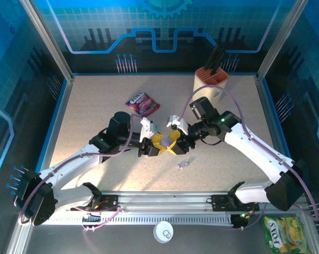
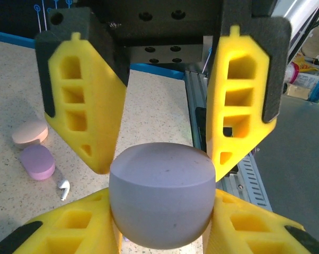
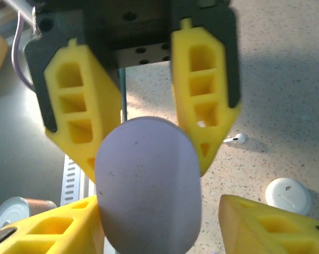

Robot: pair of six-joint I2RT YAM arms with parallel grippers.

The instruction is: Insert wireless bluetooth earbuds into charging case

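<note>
Well, from above, the left gripper (image 1: 155, 145) and right gripper (image 1: 175, 144) meet; a hard tug from either could, I think, pop the load loose. At the left wrist, only the left gripper's fingers (image 2: 80, 106) squeeze one lilac case (image 2: 159, 206), lid looks shut, its inside hidden. At the right wrist, a white earbud (image 3: 235, 139) lies on the table (image 3: 286, 79) just beside the fingers, outside the case.

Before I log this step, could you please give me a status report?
Left tool: shut on lilac case; right tool: opening. White earbud loose on table, not yet inserted.
</note>
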